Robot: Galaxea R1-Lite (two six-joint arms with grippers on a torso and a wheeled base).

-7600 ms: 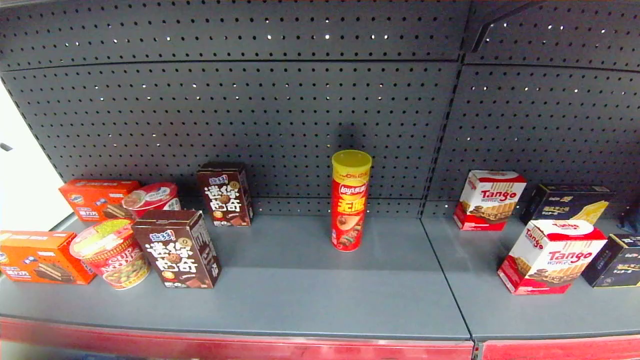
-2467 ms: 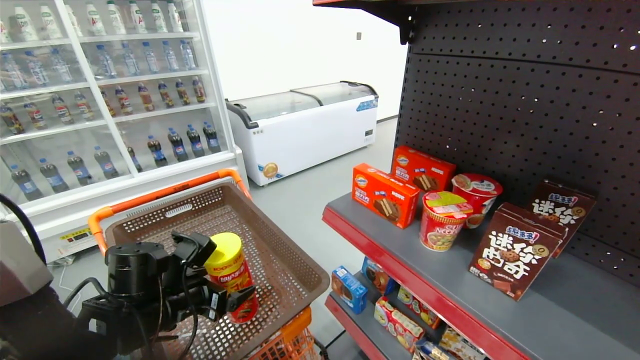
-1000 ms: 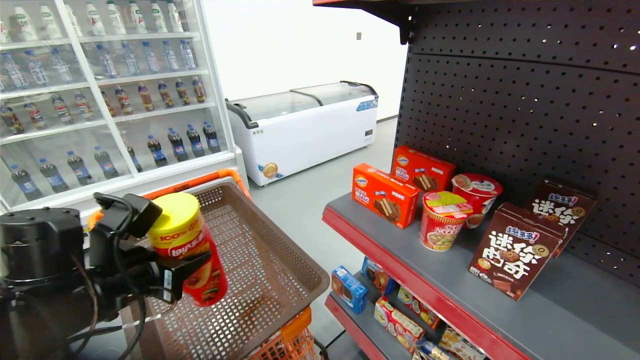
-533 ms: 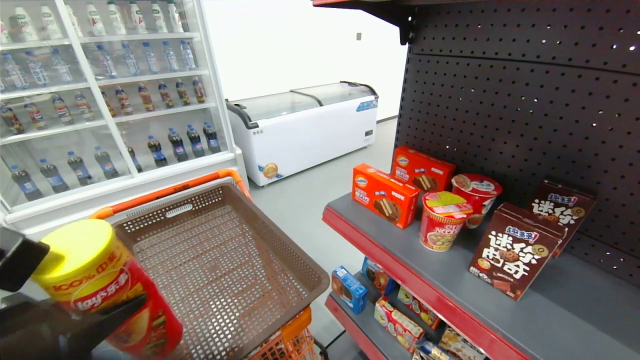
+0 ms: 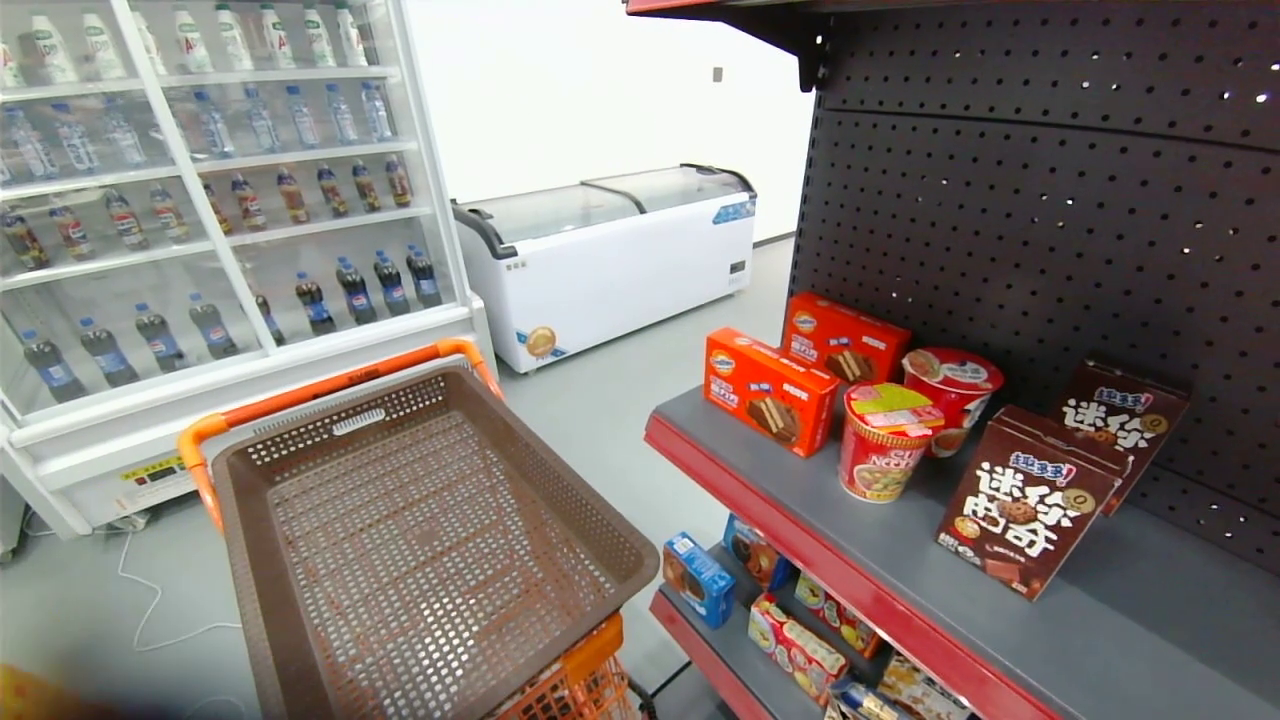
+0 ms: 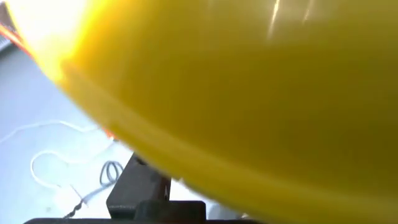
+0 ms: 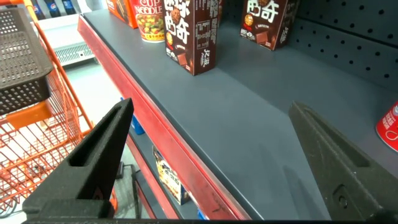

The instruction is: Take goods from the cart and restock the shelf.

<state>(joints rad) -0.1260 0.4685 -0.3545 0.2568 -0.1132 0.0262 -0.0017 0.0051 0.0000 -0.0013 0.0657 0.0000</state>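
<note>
The chips can's yellow lid (image 6: 249, 93) sits right against the left wrist camera, and my left gripper is shut on the can. The brown cart basket (image 5: 420, 540) with an orange handle (image 5: 320, 385) holds nothing. To its right runs the grey shelf (image 5: 1150, 620), whose surface (image 7: 261, 118) also lies beneath my right gripper (image 7: 211, 168). That gripper is open with nothing between its fingers. Another red chips can (image 7: 388, 127) stands on the shelf farther along.
Orange wafer boxes (image 5: 770, 390), cup noodles (image 5: 885, 440) and brown chocolate boxes (image 5: 1025, 500) stand on the shelf's left part. Snack packs (image 5: 700, 575) fill the lower shelf. A drinks fridge (image 5: 200, 200) and a chest freezer (image 5: 610, 260) stand behind the cart.
My left gripper lifted the chips can out of the basket and carried it left, out of the head view. The head camera had earlier turned from the shelf front toward the cart.
</note>
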